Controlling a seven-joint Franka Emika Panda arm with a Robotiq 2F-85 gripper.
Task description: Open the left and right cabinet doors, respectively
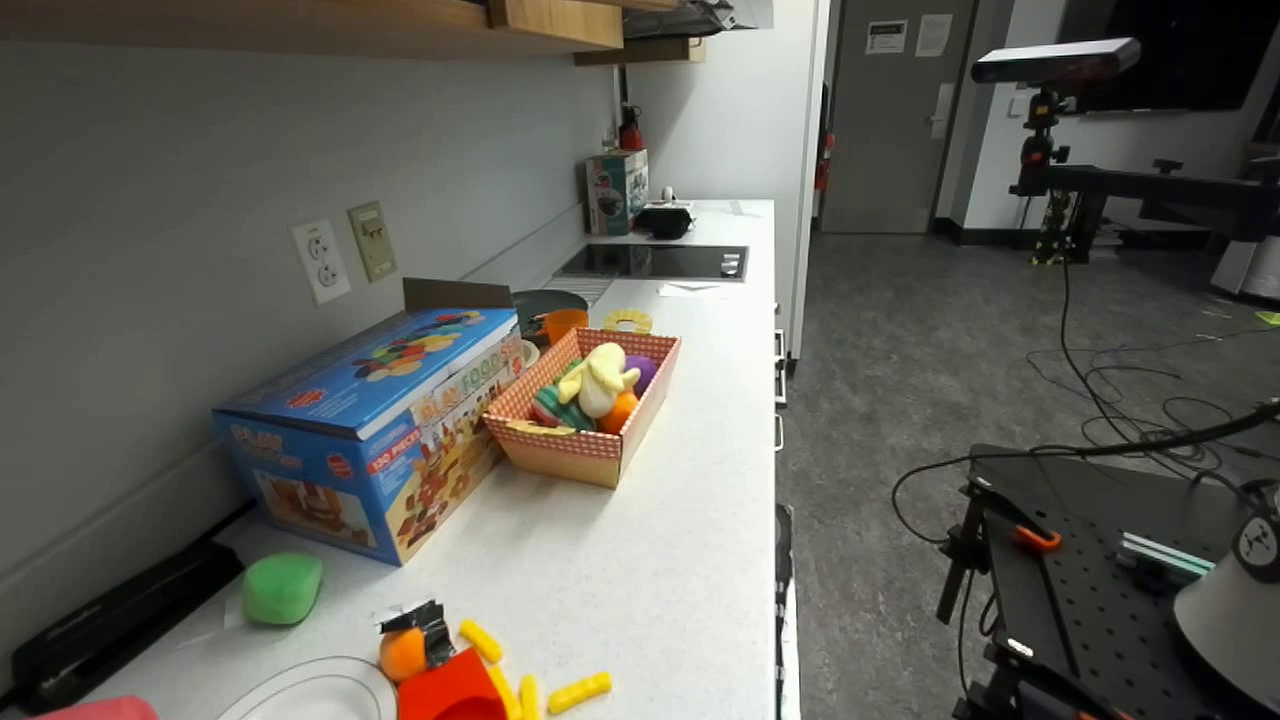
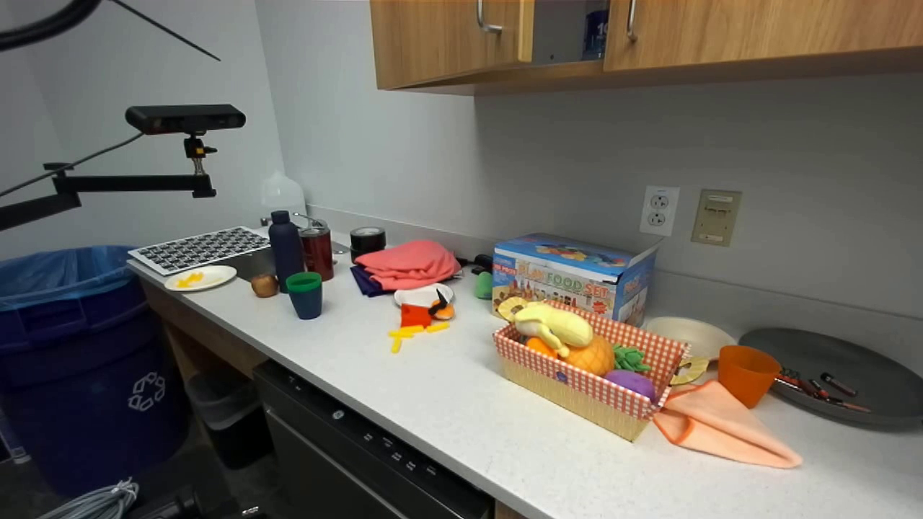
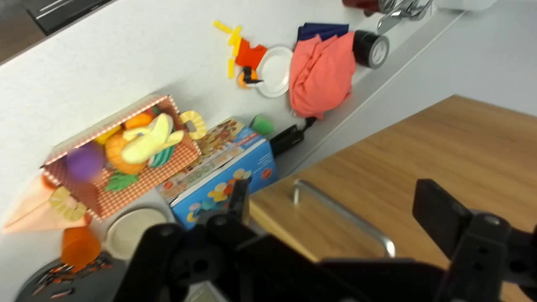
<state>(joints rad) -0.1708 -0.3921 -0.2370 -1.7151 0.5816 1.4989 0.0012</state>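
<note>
The pincer [image 3: 333,193] stands wide by the left door [image 3: 419,157], whose handle [image 3: 347,213] shows between the fingers [image 3: 440,218]. That door hangs ajar above the desk [image 2: 433,386]; best swing it smoothly farther left before trying the apparently closed right door [image 2: 764,32].

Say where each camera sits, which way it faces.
Exterior view: high, looking along the counter to the cooktop; robot base at right edge.
Exterior view: in front of the counter, facing bin and cabinet obliquely; no arm evident.
Wrist view: on the wrist, facing down past the claw toward a handle.
Both exterior views show the basket.
</note>
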